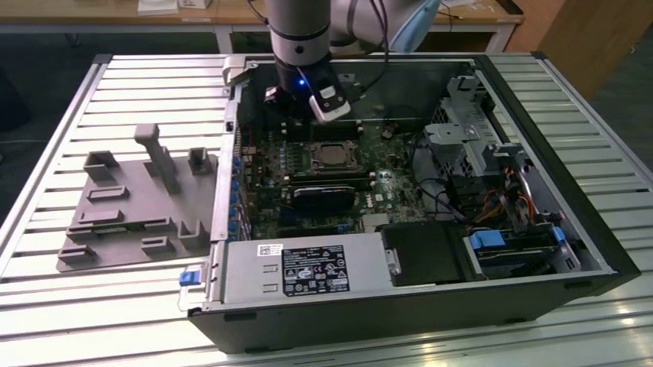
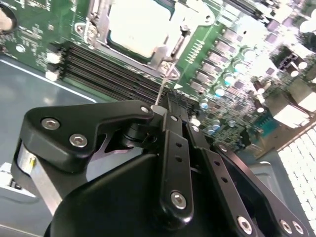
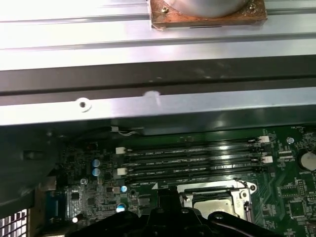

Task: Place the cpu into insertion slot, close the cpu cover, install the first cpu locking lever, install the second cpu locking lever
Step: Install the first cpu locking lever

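The cpu [image 2: 136, 22], a silver square, lies in the insertion slot [image 1: 329, 155] on the green motherboard. The cpu cover [image 2: 165, 48] lies flat around it as a silver frame. A thin wire locking lever [image 2: 164, 84] rises from the socket's corner, and its free end meets the side of my gripper's [image 2: 173, 104] fingertips. The black fingers are pressed together with nothing between them. In the exterior view the gripper [image 1: 318, 115] hangs just behind the socket, inside the open computer case. In the first wrist view the cpu [image 3: 217, 203] sits under its frame beside the gripper's dark body.
Long black memory slots [image 3: 192, 159] run between the socket and the case wall [image 3: 158, 106]. A black card [image 1: 321, 195] lies in front of the socket. A power supply [image 1: 296, 271], drive bays [image 1: 479, 153] and cables fill the case. A grey fixture [image 1: 133, 206] stands at the exterior view's left.
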### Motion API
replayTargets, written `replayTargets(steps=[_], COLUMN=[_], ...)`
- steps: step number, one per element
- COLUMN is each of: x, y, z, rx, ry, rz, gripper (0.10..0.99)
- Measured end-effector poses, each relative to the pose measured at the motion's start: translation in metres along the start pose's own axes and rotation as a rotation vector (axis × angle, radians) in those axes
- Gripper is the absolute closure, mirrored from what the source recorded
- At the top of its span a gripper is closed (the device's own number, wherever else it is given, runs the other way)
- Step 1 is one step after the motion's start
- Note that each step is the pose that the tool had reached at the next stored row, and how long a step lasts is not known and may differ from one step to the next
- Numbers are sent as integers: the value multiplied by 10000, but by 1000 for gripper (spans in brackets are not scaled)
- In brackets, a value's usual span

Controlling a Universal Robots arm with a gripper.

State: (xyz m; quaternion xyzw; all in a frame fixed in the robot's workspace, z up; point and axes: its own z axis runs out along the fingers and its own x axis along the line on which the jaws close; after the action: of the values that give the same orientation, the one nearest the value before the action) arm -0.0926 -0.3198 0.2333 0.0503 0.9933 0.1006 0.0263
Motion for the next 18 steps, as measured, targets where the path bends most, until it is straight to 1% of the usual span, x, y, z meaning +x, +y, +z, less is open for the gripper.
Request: replayTargets(steps=[4, 6, 13, 14, 17, 18], x=[-86, -113, -117, -116, -109, -109], y=[7, 9, 9, 9, 7, 7], z=[12, 16, 17, 18, 21, 22], rx=[2, 1, -3, -8, -57, -71], ry=[-5, -6, -18, -80, -526, -653], rz=[22, 29, 26, 15, -75, -101], gripper=[984, 984, 984, 984, 984, 984])
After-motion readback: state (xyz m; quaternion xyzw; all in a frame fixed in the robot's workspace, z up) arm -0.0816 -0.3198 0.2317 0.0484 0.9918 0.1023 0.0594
